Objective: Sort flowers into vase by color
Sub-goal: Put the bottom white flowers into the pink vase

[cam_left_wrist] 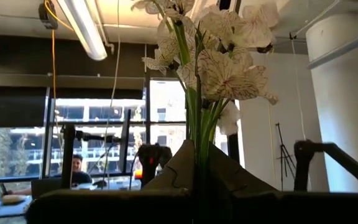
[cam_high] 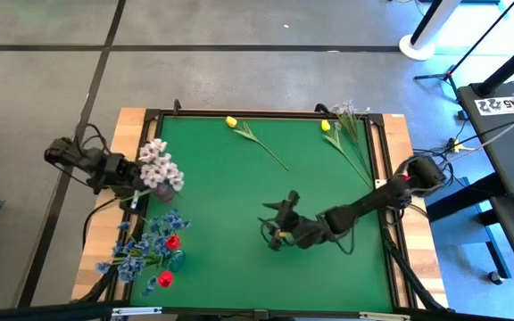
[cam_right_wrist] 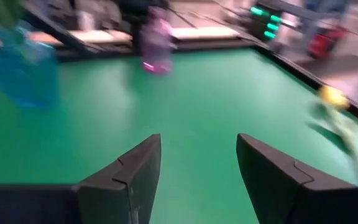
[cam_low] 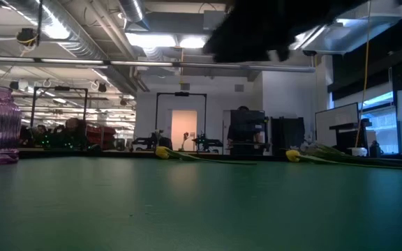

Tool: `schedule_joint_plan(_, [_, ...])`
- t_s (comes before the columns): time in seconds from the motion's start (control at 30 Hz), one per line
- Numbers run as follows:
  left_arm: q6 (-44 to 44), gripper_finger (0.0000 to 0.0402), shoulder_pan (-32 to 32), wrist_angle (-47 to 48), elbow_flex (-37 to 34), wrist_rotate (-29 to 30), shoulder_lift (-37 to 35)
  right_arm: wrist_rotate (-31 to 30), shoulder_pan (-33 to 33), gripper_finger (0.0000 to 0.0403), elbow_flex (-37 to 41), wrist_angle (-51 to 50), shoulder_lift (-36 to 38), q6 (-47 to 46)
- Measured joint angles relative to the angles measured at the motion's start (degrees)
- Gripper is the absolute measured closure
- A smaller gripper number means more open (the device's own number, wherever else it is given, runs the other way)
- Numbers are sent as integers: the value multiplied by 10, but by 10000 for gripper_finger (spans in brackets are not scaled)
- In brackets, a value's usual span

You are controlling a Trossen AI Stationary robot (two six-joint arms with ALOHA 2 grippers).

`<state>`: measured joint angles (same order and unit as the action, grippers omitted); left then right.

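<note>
Hovering with fingers spread above the green table (cam_high: pixel 239 223), the right gripper (cam_high: pixel 277 225) is carrying nothing, while the left gripper (cam_high: pixel 141 185) is pinching white flowers (cam_high: pixel 161 165).

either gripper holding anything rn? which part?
Left gripper is shut on the green stems of a bunch of white, purple-veined artificial flowers, just below the blooms. Right gripper is open over the green table, holding nothing.

From my station I can read no text, label, brand or number in these views except the number on a white label at the top right of the high view.
</note>
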<state>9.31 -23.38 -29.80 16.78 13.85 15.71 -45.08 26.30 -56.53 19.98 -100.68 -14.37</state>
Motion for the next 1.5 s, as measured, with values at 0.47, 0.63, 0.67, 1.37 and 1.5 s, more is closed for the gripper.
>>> schedule_joint_plan(0.47, [-74,392,71,-418,0,-15,363,172,-27,194,0,362,-35,236])
schedule_joint_plan(0.63, [-115,392,93,-483,0,-53,428,172,-27,194,0,370,-35,251])
schedule_joint_plan(0.67, [-120,392,94,-492,0,-55,438,172,-27,194,0,371,-35,251])
schedule_joint_plan(1.37, [-122,392,90,-549,128,-114,639,183,-30,194,0,409,-35,256])
schedule_joint_plan(1.5, [-122,392,89,-557,159,-121,673,213,-51,194,0,403,-35,257])
